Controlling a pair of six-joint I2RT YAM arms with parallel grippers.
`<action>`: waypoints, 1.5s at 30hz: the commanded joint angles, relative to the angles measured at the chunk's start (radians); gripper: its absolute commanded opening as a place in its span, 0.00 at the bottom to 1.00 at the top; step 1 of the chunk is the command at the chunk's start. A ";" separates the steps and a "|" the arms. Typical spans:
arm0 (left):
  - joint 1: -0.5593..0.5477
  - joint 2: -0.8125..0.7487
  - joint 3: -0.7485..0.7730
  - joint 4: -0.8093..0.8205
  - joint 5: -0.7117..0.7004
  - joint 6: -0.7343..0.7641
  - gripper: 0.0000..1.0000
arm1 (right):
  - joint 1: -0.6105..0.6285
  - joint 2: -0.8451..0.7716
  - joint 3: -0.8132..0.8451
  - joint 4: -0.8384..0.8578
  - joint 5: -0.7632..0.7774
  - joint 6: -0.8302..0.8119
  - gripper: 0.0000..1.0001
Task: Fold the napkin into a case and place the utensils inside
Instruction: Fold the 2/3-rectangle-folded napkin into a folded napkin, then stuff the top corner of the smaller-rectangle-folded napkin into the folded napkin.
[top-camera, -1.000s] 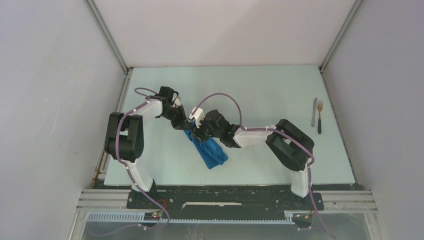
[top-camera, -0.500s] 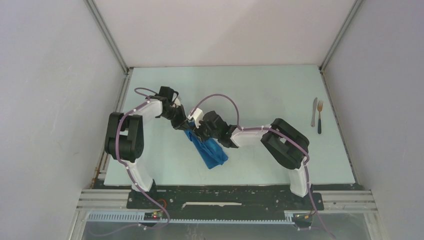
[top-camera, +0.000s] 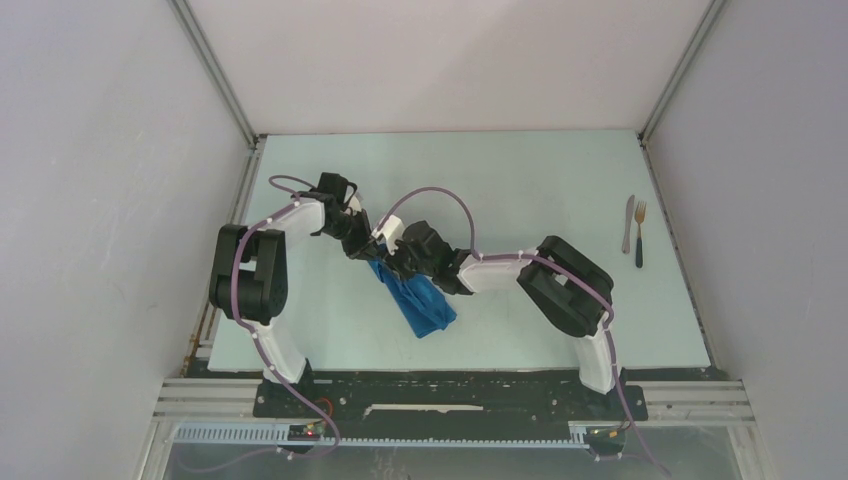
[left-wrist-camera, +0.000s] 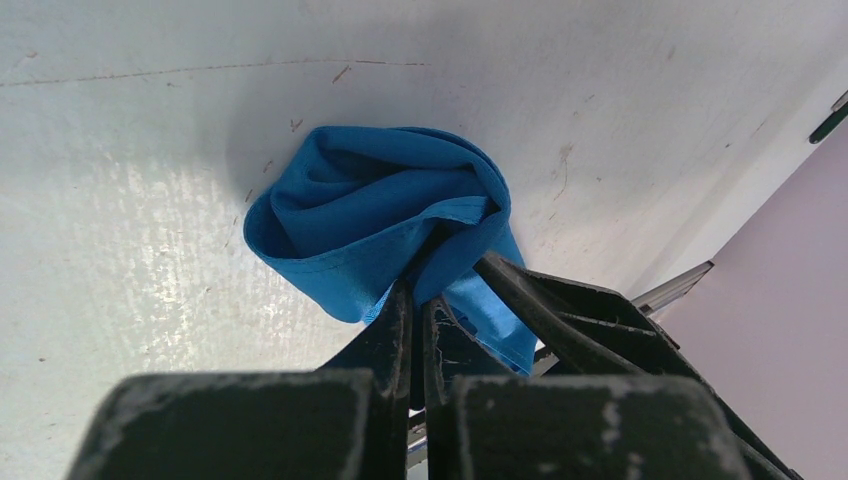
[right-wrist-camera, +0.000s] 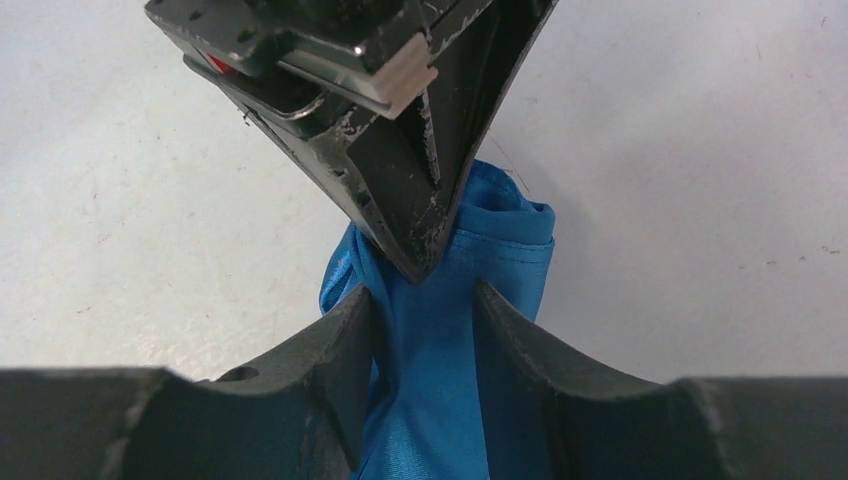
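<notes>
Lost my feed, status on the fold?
Left gripper shut on the napkin. Right gripper straddles it, grip unclear. Napkin bunched, no case yet. Knife and fork far right, untouched.

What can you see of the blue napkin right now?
The napkin is plain bright blue cloth, smooth and slightly shiny, bunched into a loose long roll lying slantwise on the pale table. The left pincer is shut on a fold at its far end. The right pincer straddles the bunch beside it, fingers still closing.
</notes>
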 joint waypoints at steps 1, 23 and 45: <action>0.007 -0.013 0.019 -0.005 0.030 0.014 0.00 | 0.005 0.015 0.049 0.039 0.004 -0.005 0.44; 0.007 -0.258 -0.024 -0.068 -0.292 0.019 0.70 | -0.014 0.008 0.057 -0.023 -0.030 0.118 0.00; -0.238 -0.303 -0.234 0.249 -0.602 -0.140 0.32 | -0.047 -0.006 0.016 0.040 -0.106 0.204 0.00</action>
